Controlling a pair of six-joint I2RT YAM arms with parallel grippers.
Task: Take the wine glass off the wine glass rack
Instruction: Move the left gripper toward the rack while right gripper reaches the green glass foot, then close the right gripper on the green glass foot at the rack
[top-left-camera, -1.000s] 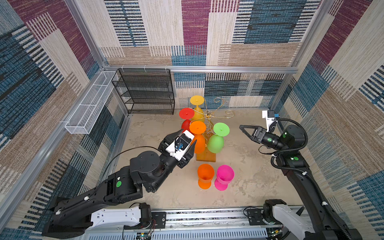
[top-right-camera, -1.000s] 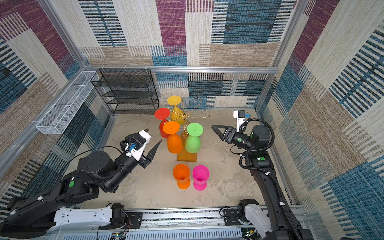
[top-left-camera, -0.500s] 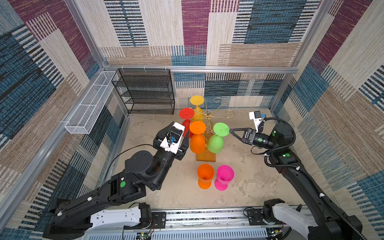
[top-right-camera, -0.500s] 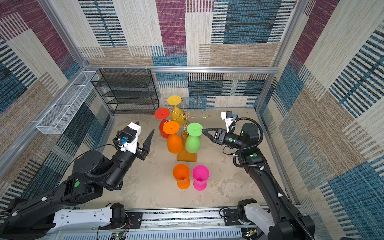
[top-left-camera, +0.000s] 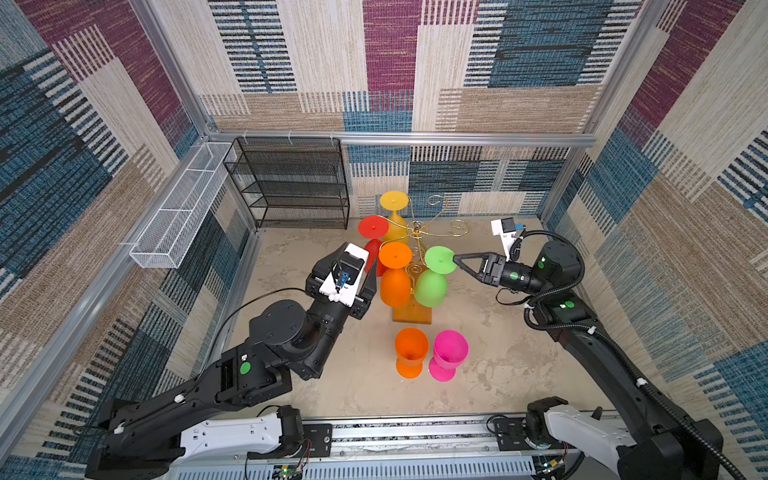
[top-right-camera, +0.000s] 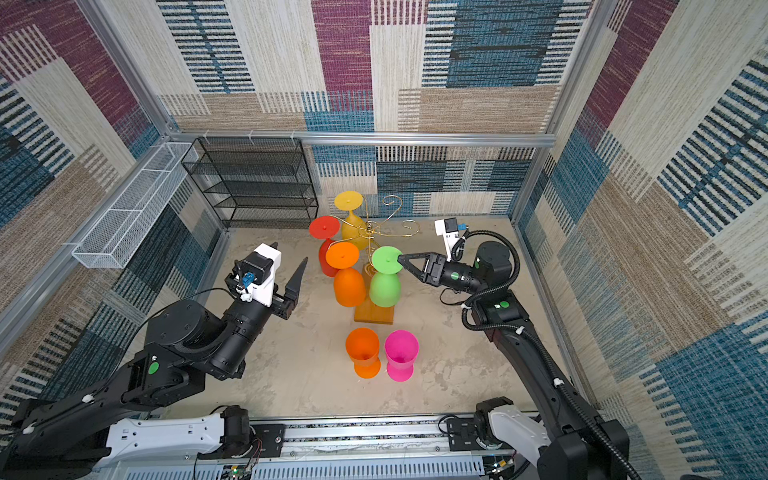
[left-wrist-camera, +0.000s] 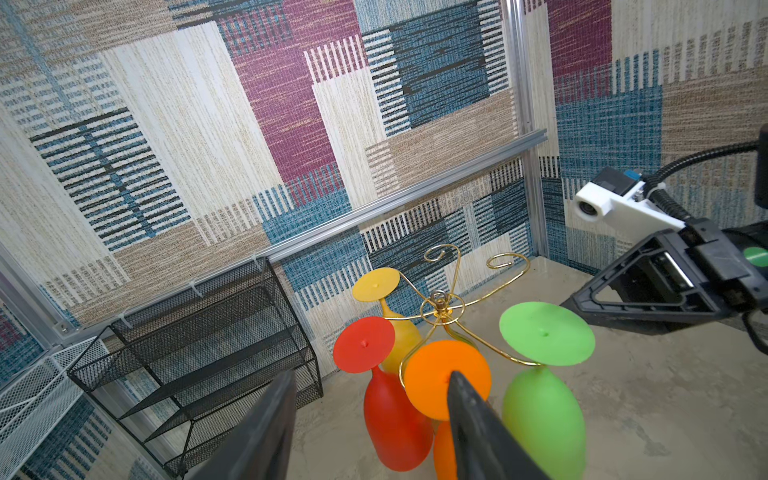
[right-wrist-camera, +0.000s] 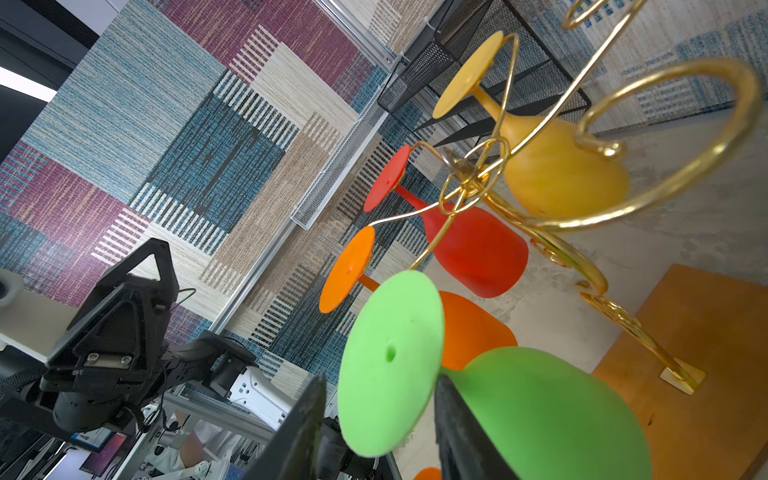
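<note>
The wine glass rack (top-left-camera: 417, 227), gold wire on a wooden base (top-left-camera: 411, 313), carries yellow, red, orange and green glasses hanging upside down. My right gripper (top-left-camera: 457, 259) reaches in from the right at the green wine glass (top-left-camera: 431, 286). Its open jaws flank the rim of the glass's round foot (right-wrist-camera: 390, 353), one finger by the stem, with a thin gap showing. Left of the rack my left gripper (top-right-camera: 289, 262) hangs part open and empty, one fingertip (left-wrist-camera: 457, 380) lined up with the orange glass (left-wrist-camera: 440, 374) in the left wrist view.
An orange glass (top-left-camera: 410, 349) and a pink glass (top-left-camera: 449, 353) stand upright on the floor in front of the rack's base. A black mesh shelf (top-left-camera: 291, 183) stands at the back and a white mesh basket (top-left-camera: 178, 208) hangs on the left wall.
My right gripper has moved left up to the green glass's foot and its jaws have narrowed. My left gripper has drifted a little left and back, still open.
</note>
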